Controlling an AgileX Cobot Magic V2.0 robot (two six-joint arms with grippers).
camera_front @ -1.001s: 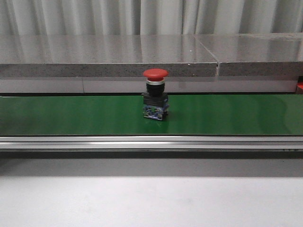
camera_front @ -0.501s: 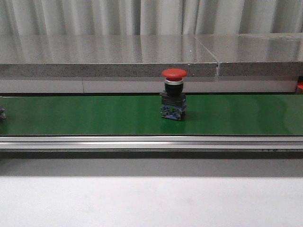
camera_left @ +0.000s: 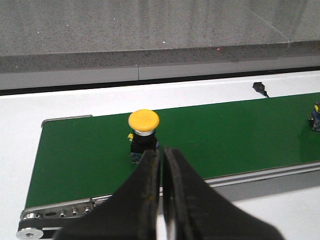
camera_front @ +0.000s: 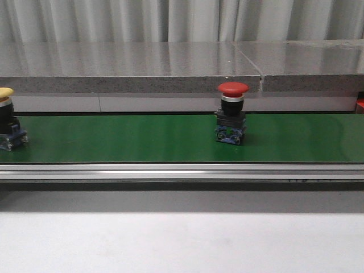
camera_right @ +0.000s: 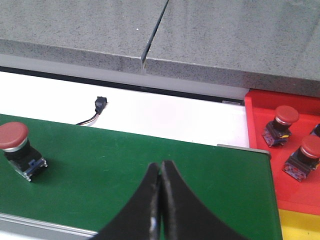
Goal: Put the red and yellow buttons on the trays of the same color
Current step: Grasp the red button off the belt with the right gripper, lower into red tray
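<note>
Yellow button point(camera_front: 5, 118): stood upright at the left end of the green conveyor belt point(camera_front: 125, 139), just ahead of the left gripper point(camera_left: 162, 156).
Left gripper: jaws pressed together, holding nothing — they would need to part before any grasp.
Red button point(camera_front: 232, 114): upright right of the belt's middle, well apart from the yellow one.
Right gripper point(camera_right: 161, 171): jaws likewise closed and empty, poised over the belt's near edge.
Red tray point(camera_right: 295, 145): beyond the belt's right end, already carrying two red buttons; a yellow tray point(camera_right: 300, 225) lay beside it.
Doing it well: judged best to open wide, straddle the black body below the cap, and lift straight — a tilted grip could topple it.
</note>
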